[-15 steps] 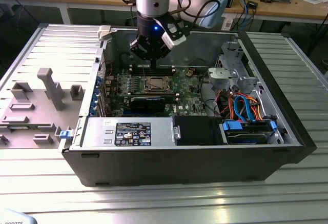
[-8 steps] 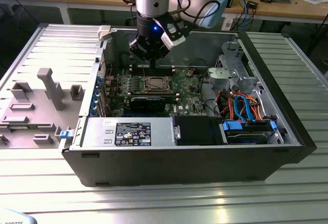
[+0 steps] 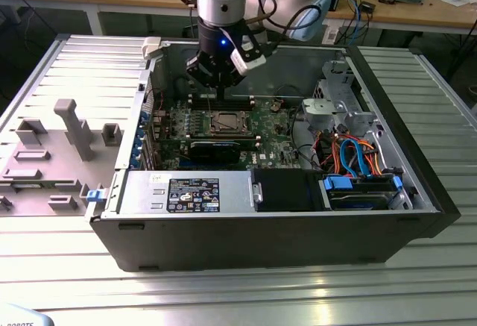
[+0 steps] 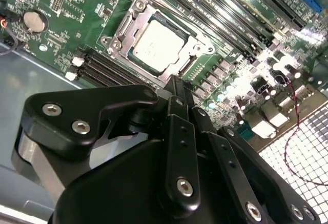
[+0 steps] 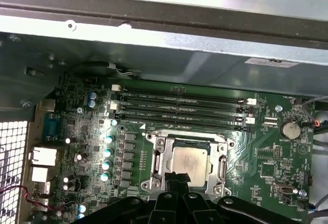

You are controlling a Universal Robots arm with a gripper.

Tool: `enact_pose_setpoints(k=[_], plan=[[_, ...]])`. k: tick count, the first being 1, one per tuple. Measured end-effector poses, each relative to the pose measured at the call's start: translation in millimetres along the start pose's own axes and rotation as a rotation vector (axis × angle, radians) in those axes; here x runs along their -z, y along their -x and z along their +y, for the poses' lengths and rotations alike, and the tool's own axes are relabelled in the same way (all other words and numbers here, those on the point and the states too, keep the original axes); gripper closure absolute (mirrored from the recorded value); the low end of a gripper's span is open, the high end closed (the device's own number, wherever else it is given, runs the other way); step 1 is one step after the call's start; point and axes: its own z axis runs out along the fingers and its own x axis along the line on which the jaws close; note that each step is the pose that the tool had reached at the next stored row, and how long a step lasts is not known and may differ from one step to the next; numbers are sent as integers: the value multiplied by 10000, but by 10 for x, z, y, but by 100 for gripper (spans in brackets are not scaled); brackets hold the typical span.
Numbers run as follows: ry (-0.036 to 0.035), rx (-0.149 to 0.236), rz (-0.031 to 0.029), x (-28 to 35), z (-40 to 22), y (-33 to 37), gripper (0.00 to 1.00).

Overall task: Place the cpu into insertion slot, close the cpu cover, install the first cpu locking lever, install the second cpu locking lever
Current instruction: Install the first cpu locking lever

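The cpu (image 4: 158, 44) (image 5: 189, 161) lies flat in the insertion slot (image 4: 134, 4) (image 5: 154, 141) on the green board, its silver top showing. The cpu cover (image 4: 197, 43) (image 5: 165, 158) lies down around it, framing the chip through its window. My gripper (image 4: 174, 83) (image 5: 177, 177) hangs over the socket's edge with its black fingers pressed together and nothing between them. In the exterior view the gripper (image 3: 218, 91) is inside the open computer case, a little above the cpu (image 3: 223, 122). I cannot tell how the locking levers stand.
Long memory slots (image 5: 179, 108) run beside the socket, and a coin battery (image 5: 290, 129) sits nearby. A black card (image 3: 215, 149), a power supply (image 3: 186, 194) and a drive cage with cables (image 3: 350, 154) crowd the case. A grey fixture tray (image 3: 59, 147) lies at the exterior view's left.
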Motion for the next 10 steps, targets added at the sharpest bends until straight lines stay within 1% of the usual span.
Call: enact_pose_setpoints(k=[2,3,4,6,8,10], plan=[[12,-48,-4,0,3,-30,89],[21,-59,-5,1,6,-65,89],[21,-78,-5,2,13,-124,89],[32,-97,-7,3,21,-207,89],[47,-97,-8,3,24,-235,89],[53,-97,-8,4,31,-302,89]])
